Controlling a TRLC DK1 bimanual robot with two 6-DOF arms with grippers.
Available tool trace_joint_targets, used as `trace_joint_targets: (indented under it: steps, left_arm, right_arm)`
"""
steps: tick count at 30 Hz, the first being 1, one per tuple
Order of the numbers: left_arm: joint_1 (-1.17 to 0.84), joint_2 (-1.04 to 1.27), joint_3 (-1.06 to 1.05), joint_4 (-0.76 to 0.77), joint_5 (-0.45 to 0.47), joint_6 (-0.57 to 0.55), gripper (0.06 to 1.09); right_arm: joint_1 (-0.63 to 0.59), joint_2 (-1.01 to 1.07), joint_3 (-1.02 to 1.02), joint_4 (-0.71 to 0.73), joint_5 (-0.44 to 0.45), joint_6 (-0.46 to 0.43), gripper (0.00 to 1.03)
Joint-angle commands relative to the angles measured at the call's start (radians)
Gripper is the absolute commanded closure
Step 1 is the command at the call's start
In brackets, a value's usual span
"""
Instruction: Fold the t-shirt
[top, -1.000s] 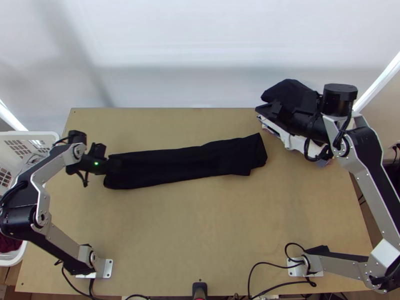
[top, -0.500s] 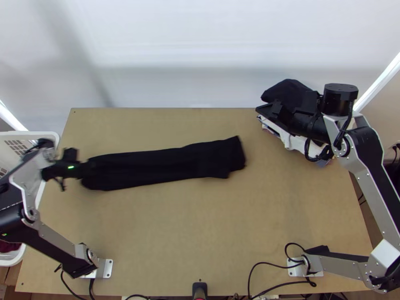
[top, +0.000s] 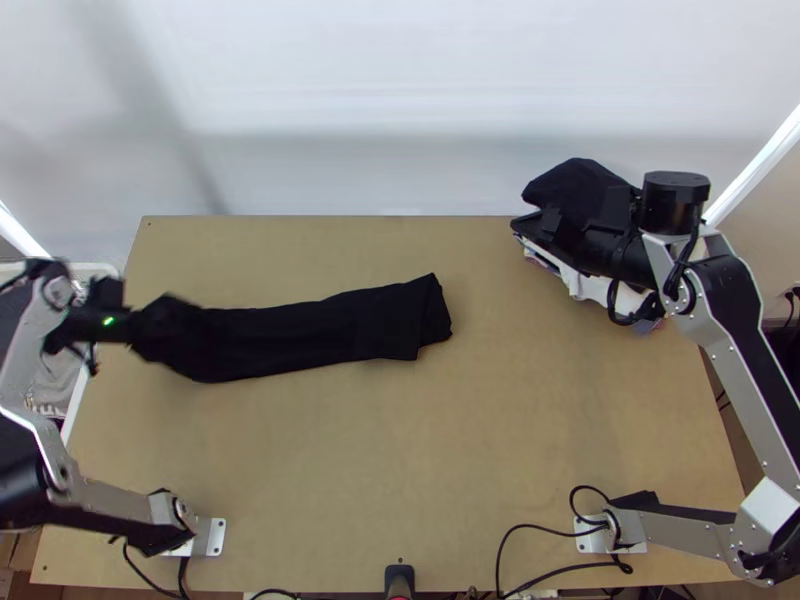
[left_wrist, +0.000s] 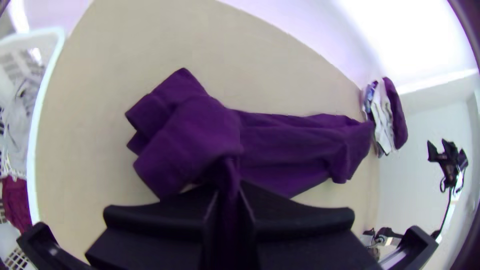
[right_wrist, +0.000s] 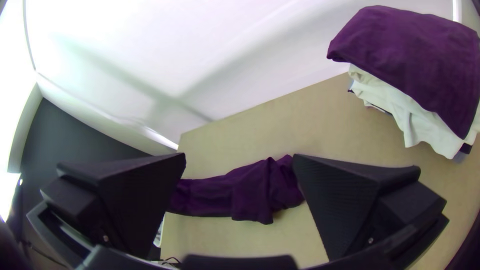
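Pinched between the two flat black fingers (left_wrist: 165, 220) of my left gripper (top: 150, 325), a dark t-shirt (top: 330, 325) lies across the light wooden table (top: 400, 470) as I operate the rig from a distance. A narrow gather of its cloth rises between those fingers, which are pressed together on it; just beyond them, the fabric bunches in a broad, rounded fold, with layered edges jutting out on the side toward a white basket (left_wrist: 36, 125).

From that grip the shirt runs in a long, folded strip toward my right arm's side, its surface creased and its far end turned over. The basket stands near the left gripper, holding pale cloth (left_wrist: 20, 115) and a dark red piece (left_wrist: 16, 200).

My right gripper (top: 535, 225) hangs raised, its fingers (right_wrist: 135, 200) spread wide with nothing between them, apart from the strip's end. Near it sits a stack of clothes, a dark folded piece (right_wrist: 410, 60) on top and white cloth (right_wrist: 400, 110) directly beneath.
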Motion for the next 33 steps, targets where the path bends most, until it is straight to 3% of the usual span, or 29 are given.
trace_joint_targets:
  steps: [1, 7, 17, 33]
  left_arm:
    - [-0.15, -0.071, 0.049, -0.021, 0.024, -0.132, 1.05]
    - [-0.398, -0.064, 0.129, 0.044, 0.022, -0.333, 1.05]
    - [-0.671, 0.073, 0.276, 0.14, 0.002, -0.52, 1.05]
    - [-0.895, 0.288, 0.471, 0.17, -0.026, -0.592, 1.05]
  right_arm:
    - [-0.016, 0.009, -0.031, 0.0, -0.007, -0.015, 0.03]
    - [-0.028, 0.0, -0.041, 0.0, -0.007, -0.016, 0.03]
    - [-0.051, -0.024, -0.077, 0.0, -0.005, -0.018, 0.03]
    - [-0.054, -0.072, -0.131, -0.009, 0.021, -0.015, 0.03]
